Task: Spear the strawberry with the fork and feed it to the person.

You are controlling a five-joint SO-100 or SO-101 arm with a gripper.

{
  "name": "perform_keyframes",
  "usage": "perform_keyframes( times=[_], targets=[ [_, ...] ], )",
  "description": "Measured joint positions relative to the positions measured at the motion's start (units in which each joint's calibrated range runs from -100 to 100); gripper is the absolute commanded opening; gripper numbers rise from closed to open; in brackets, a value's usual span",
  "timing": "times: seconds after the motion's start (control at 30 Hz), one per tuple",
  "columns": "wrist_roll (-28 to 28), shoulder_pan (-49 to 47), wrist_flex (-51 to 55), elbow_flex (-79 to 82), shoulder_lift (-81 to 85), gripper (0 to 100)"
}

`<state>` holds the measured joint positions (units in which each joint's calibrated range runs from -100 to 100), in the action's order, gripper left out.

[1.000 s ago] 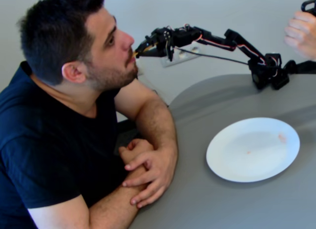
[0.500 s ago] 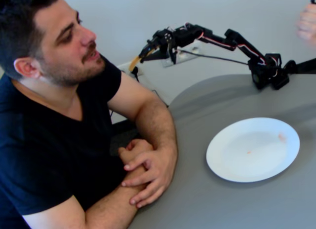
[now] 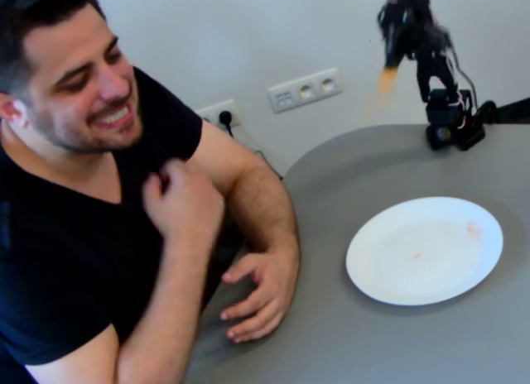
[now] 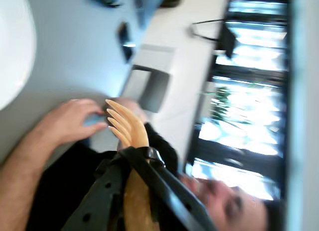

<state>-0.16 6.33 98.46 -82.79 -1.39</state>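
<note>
The person (image 3: 74, 235), a smiling man in a dark T-shirt, leans on the grey table at the left, one fist raised to his chest. My gripper (image 3: 396, 49) is raised high at the back right, shut on the pale orange fork (image 3: 387, 79), which hangs blurred below it. In the wrist view the gripper (image 4: 142, 156) clamps the fork (image 4: 130, 126); its tines are bare and point toward the man's hand (image 4: 70, 124), with his face (image 4: 224, 201) at the lower right. No strawberry shows in either view. The white plate (image 3: 414, 227) holds only a faint pink smear (image 3: 473, 229).
The arm's black base (image 3: 447, 123) stands at the table's back right with cables. A wall socket strip (image 3: 305, 88) is behind the table. The man's other hand (image 3: 261, 297) rests on the table left of the plate, whose edge also shows in the wrist view (image 4: 12, 52).
</note>
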Motion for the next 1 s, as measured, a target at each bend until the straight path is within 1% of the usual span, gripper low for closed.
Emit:
perform_keyframes(
  times=[0.03, 0.07, 0.13, 0.3, 0.4, 0.47, 0.57, 0.6, 0.7, 0.77, 0.8, 0.87, 0.9, 0.93, 1.0],
  targets=[
    [-0.1, 0.0, 0.0, 0.0, 2.5, 2],
    [-0.4, 0.5, 0.0, 2.0, 9.9, 2],
    [-1.5, 0.0, 0.0, 9.5, 19.0, 2],
    [-1.7, 0.0, 0.0, 25.8, 29.3, 2],
    [-1.7, 0.3, 0.0, 40.2, 37.6, 2],
    [-1.7, 0.0, -2.6, 56.7, 46.1, 2],
    [-2.7, 0.0, -12.4, 76.4, 56.3, 2],
    [-3.1, 0.0, -19.7, 87.9, 62.5, 2],
    [-3.7, -1.2, -31.7, 106.5, 72.2, 2],
    [-4.1, -2.3, -44.9, 125.2, 79.9, 2],
    [-5.0, -3.2, -52.9, 137.7, 81.5, 2],
    [-5.3, -3.5, -56.9, 145.3, 82.6, 2],
    [-5.4, -3.9, -64.2, 154.0, 83.5, 2],
    [-5.4, -4.0, -69.7, 158.9, 83.6, 2],
    [-5.9, -4.6, -73.7, 164.6, 83.6, 2]
  ],
)
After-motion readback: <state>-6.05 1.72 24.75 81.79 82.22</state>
